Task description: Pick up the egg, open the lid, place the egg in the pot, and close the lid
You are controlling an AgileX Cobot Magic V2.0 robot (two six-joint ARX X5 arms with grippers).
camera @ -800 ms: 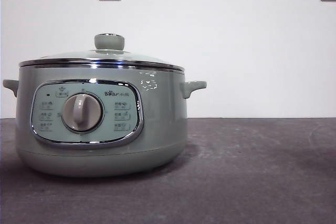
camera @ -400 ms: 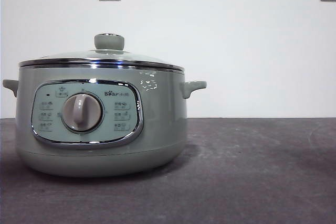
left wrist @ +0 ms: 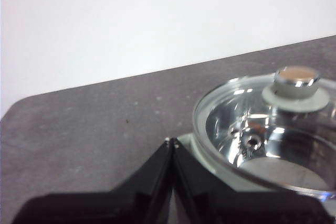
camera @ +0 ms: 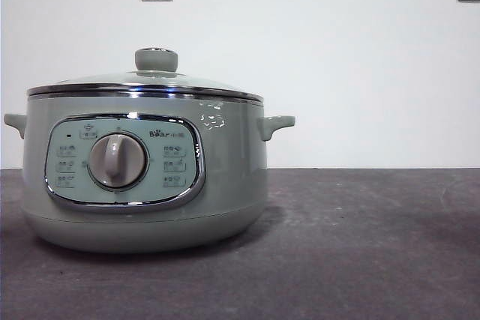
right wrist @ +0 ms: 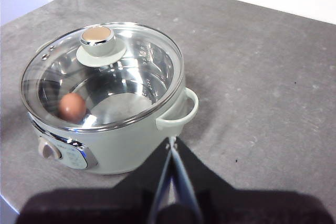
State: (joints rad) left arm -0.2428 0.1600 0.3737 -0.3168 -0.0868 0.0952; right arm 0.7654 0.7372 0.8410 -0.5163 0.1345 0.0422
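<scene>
The egg (right wrist: 72,106) lay inside the pot (camera: 142,177), seen through the glass lid (right wrist: 105,72), which sat closed on the pot's rim. The pot stood on the grey tabletop (camera: 360,245), its dial (camera: 117,160) facing the front edge. The left end effector (left wrist: 171,142) hung beside the pot, jaws together and empty; the right end effector (right wrist: 172,142) hovered near a side handle (right wrist: 181,111), jaws likewise pressed together.

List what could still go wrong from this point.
Little seems left: the egg lies inside the pot and the lid sits on its rim. The left gripper, jaws shut, hangs close beside the pot's rim, so a careless move might nudge the lid askew. A bump to the pot could roll the egg against the steel wall.
</scene>
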